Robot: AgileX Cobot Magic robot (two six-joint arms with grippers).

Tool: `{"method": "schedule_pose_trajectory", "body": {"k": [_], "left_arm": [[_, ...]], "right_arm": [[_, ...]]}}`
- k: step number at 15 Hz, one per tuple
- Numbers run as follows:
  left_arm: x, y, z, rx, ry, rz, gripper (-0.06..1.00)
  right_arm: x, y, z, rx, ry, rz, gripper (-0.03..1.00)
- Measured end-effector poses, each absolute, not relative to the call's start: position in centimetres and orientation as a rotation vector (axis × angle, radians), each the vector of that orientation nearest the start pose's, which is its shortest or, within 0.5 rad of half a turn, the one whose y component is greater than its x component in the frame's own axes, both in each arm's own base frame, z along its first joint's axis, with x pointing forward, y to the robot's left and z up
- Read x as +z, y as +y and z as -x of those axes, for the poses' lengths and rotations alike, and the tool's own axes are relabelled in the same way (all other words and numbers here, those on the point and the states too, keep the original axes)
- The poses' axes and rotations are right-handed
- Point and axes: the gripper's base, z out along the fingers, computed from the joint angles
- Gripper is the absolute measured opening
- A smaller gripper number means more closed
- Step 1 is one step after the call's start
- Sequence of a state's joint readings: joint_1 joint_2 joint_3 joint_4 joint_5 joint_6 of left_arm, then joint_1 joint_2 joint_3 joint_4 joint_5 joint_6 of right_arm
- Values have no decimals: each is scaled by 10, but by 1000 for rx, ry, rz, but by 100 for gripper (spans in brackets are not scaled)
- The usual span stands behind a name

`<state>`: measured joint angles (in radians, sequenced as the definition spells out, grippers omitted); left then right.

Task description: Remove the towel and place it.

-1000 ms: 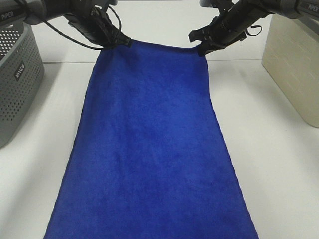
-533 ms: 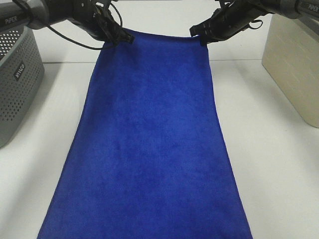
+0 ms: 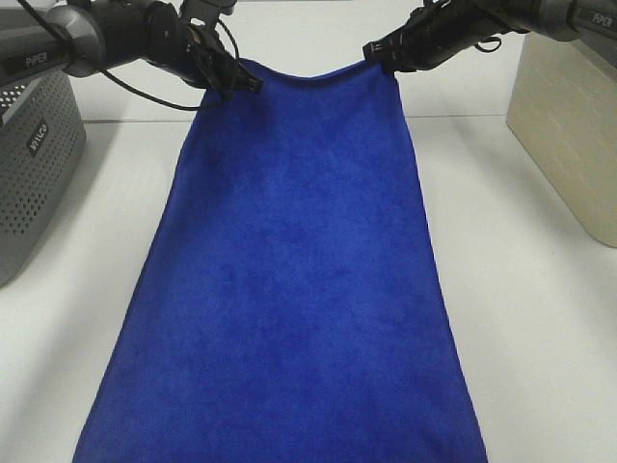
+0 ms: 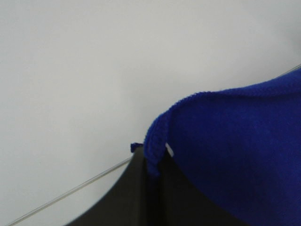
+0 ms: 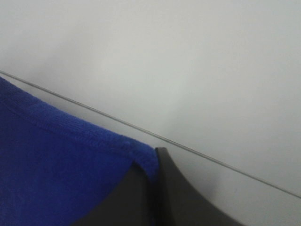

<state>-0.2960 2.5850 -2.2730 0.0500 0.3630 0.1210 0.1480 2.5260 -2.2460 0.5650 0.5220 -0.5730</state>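
The royal-blue towel (image 3: 299, 280) hangs stretched between both grippers and runs down over the white table toward the front edge. My left gripper (image 3: 239, 81) is shut on its far left corner, and my right gripper (image 3: 384, 55) is shut on its far right corner. Both corners are held up above the table at the back. The left wrist view shows the blue corner (image 4: 225, 141) pinched between dark fingers (image 4: 141, 188). The right wrist view shows the other corner (image 5: 61, 165) pinched likewise. The white tag is partly visible.
A grey perforated basket (image 3: 29, 164) stands at the left edge. A beige box (image 3: 569, 125) stands at the right. The white table (image 3: 521, 289) shows on both sides of the towel, with a white wall behind.
The right gripper has lifted the towel's far right corner higher and further back. The towel's front end has slid a little along the table.
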Motion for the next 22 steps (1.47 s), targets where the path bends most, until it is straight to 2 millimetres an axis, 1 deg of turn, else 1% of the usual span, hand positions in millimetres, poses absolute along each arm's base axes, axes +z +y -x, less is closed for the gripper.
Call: {"method": "schedule_pose_trajectory", "body": {"k": [1, 3, 4, 5, 8, 9, 10, 11, 12, 13, 14, 15, 16, 17, 18, 19, 20, 22], "left_arm": [[153, -169, -561, -55, 2095, -485, 1], [148, -169, -562, -45, 2094, -495, 1], [143, -169, -562, -40, 2099, -502, 1], [138, -169, -562, -37, 2106, -506, 1], [113, -169, -564, -24, 2121, -525, 1], [112, -170, -564, -25, 2110, -524, 1], [112, -170, -565, -25, 2097, -524, 1], [112, -170, -566, -25, 2076, -524, 1], [113, -171, -567, -24, 2049, -523, 3], [114, -171, -568, -26, 2037, -521, 5], [116, -169, -570, -26, 2012, -513, 12], [118, -167, -571, -25, 1997, -505, 23], [117, -165, -572, -24, 1994, -500, 37], [116, -163, -573, -21, 1995, -496, 49], [114, -159, -573, -17, 2005, -491, 59], [113, -155, -574, -11, 2022, -488, 66], [112, -153, -573, -7, 2041, -488, 69], [108, -148, -573, 3, 2089, -488, 71]], "right_arm": [[174, 109, -564, 349, 2164, 391, 2], [161, 110, -566, 363, 2177, 390, 2], [151, 110, -566, 362, 2191, 391, 2], [146, 110, -567, 362, 2199, 391, 2], [127, 110, -568, 358, 2223, 383, 2], [126, 110, -568, 356, 2223, 381, 2], [126, 110, -568, 356, 2222, 381, 5], [126, 110, -568, 353, 2219, 382, 12], [126, 109, -569, 349, 2215, 384, 24], [126, 109, -569, 349, 2214, 384, 31], [126, 110, -569, 350, 2213, 384, 46], [126, 110, -569, 349, 2213, 385, 57], [126, 110, -569, 347, 2216, 393, 66], [125, 110, -568, 344, 2223, 406, 70], [124, 110, -567, 339, 2235, 425, 71], [123, 110, -566, 336, 2249, 446, 72], [122, 110, -564, 334, 2262, 464, 72], [119, 111, -562, 348, 2292, 492, 72]]}}
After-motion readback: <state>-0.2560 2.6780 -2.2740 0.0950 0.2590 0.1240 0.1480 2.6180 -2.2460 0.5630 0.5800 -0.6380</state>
